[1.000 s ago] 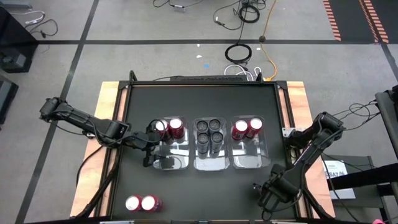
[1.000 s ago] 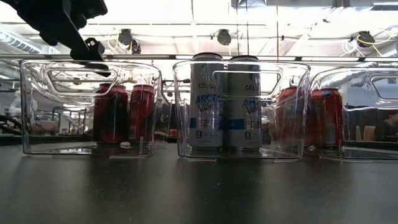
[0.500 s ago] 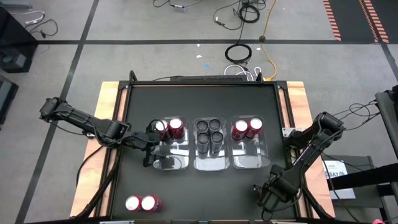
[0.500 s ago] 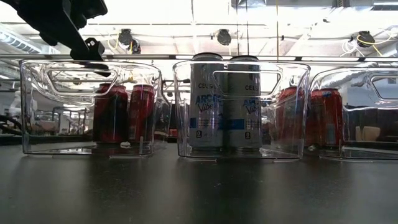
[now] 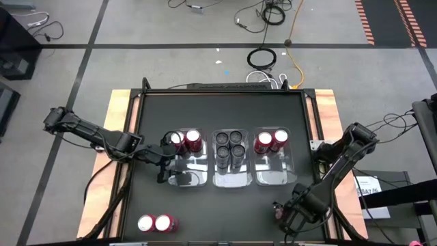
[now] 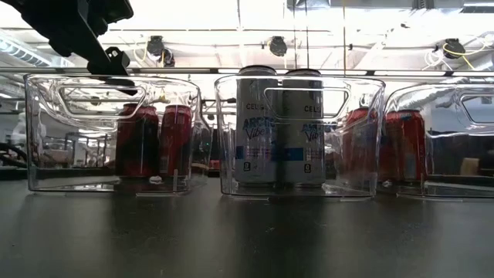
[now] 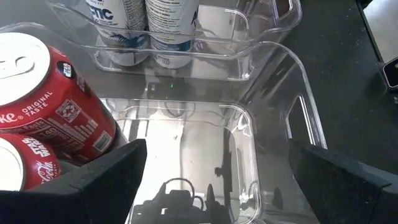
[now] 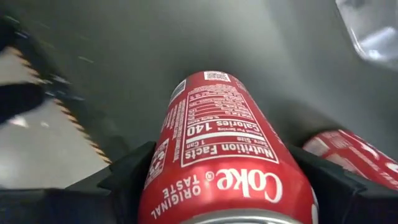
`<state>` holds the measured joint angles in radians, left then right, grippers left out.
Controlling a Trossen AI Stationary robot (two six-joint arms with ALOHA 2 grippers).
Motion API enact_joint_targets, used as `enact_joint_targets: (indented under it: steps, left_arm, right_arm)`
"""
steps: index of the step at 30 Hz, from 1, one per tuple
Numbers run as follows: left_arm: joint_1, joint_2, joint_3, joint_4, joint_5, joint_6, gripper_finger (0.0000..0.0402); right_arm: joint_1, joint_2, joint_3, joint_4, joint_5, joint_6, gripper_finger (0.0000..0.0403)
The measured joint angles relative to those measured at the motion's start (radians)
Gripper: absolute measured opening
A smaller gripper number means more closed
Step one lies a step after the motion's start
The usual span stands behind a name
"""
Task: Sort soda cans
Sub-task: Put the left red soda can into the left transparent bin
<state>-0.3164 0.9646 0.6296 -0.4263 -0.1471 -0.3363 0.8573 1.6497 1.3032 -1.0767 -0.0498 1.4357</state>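
Red can between right gripper fingers, seemingly.

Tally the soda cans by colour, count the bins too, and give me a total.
Red soda cans: 8 (6 in the high view, 2 more at the right gripper in its wrist view)
Dark soda cans: 4
Clear bins: 3
Total: 12 cans, 3 bins

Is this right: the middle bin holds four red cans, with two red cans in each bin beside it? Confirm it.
Not quite. The middle bin holds four dark cans, not red ones, as the high view shows. The left bin and right bin do each hold two red cans.
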Motion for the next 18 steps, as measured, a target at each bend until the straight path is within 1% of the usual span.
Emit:
enact_joint_targets:
  steps: [6,8,15,18]
  left_arm:
    - [0.0,0.0,0.0,0.0,0.0,0.0,0.0393]
    - [0.0,0.0,0.0,-0.001,0.0,0.0,0.0393]
    - [0.0,0.0,0.0,-0.001,0.0,0.001,0.0393]
    - [0.0,0.0,0.0,-0.001,0.0,0.001,0.0393]
  right_arm:
    - [-0.051,0.0,0.146,-0.02,0.126,-0.05,0.0294]
    - [-0.075,0.0,0.181,-0.031,0.149,-0.069,0.0294]
    - [-0.171,0.0,0.212,-0.015,0.146,-0.106,0.0294]
    - [-0.215,0.007,0.212,0.012,0.115,-0.115,0.0294]
